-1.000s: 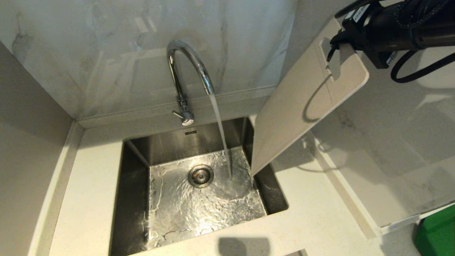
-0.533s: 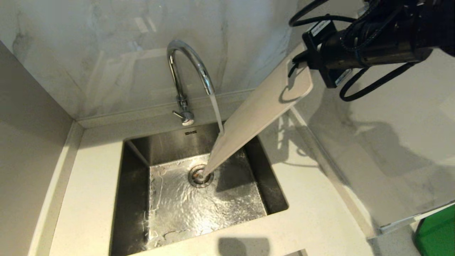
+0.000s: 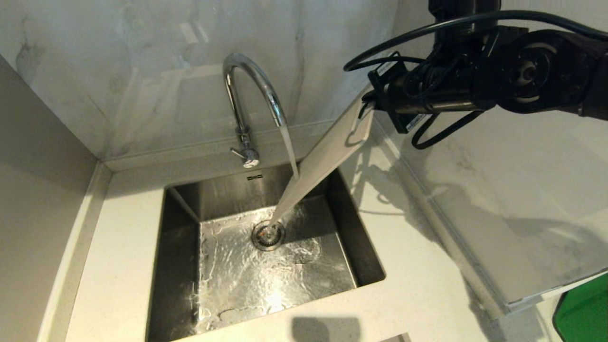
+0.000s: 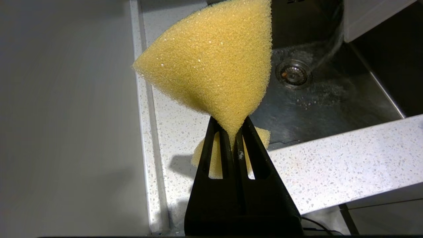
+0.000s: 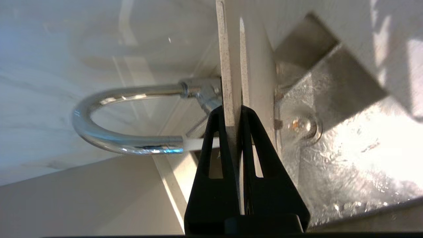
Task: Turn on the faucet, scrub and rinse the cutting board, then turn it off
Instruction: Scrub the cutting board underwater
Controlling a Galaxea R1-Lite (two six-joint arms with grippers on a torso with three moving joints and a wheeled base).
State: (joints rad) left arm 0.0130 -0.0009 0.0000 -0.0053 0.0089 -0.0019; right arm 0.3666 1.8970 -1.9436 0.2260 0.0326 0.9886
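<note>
Running from the faucet (image 3: 251, 95), a stream of water is seen in the head view falling onto the cutting board (image 3: 318, 168). The board is held on a slant over the sink (image 3: 180, 247), its upper end gripped by the right tool (image 3: 373, 105) and its lower corner hanging just above the drain (image 3: 268, 234). Only a narrow sliver of the board's face is shown, so its slot handle can barely be made out behind the black arm and its cables. The fingertips of the right tool are seen at the board's upper end. A green object (image 3: 582, 308) is cut off at the lower right corner, and the left arm is not seen in this view.

In the left wrist view, a yellow sponge (image 4: 211, 62) is pinched in the closed left tool (image 4: 233, 132) and fans out above the fingers. Part of the sink is blocked by the sponge, and the speckled tabletop (image 4: 330, 165) is seen below. A pale edge at the upper corner may be the board, but it is cut off.

In the right wrist view, the board is seen edge-on, clamped between the fingers (image 5: 216, 145) of the right tool. The arched spout is partly covered by the board, and the wet sink floor is washed out by glare.
</note>
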